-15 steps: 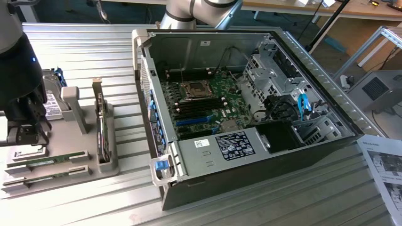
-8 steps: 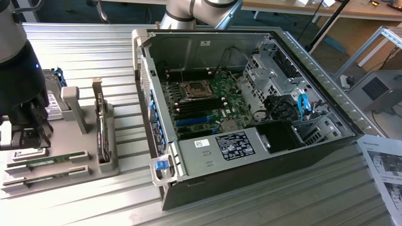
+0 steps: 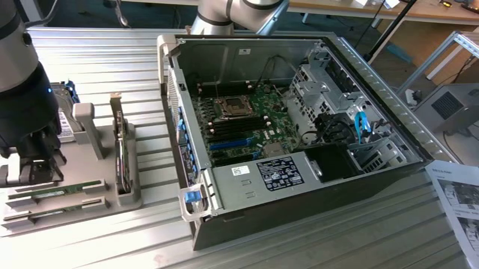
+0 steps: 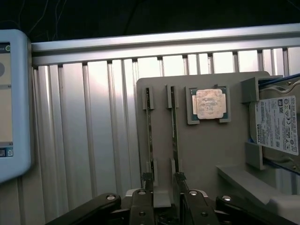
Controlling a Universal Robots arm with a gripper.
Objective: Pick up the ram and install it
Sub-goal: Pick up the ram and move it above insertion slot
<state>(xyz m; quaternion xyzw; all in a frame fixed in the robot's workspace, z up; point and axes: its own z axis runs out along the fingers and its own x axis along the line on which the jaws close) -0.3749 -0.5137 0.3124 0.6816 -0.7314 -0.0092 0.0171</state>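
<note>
Two long green ram sticks lie side by side in slots of a grey holder (image 3: 97,207), one (image 3: 58,191) nearer the arm and its twin (image 3: 54,210) beside it. In the wrist view they show edge-on as the left stick (image 4: 149,131) and the right stick (image 4: 174,131). My black gripper (image 3: 35,171) hangs just above their near ends, open, with nothing between its fingers. One fingertip (image 4: 147,178) sits over the left stick's end and the other fingertip (image 4: 180,178) just beyond the right stick's end. I cannot tell which stick it is centred on.
An open computer case (image 3: 359,73) stands at the exterior view's right, with black memory slots (image 3: 238,126) on its motherboard. On the holder sit a silver processor chip (image 4: 209,104), a hard drive (image 4: 277,124) and an upright card (image 3: 120,148). A white pendant (image 4: 14,103) lies nearby.
</note>
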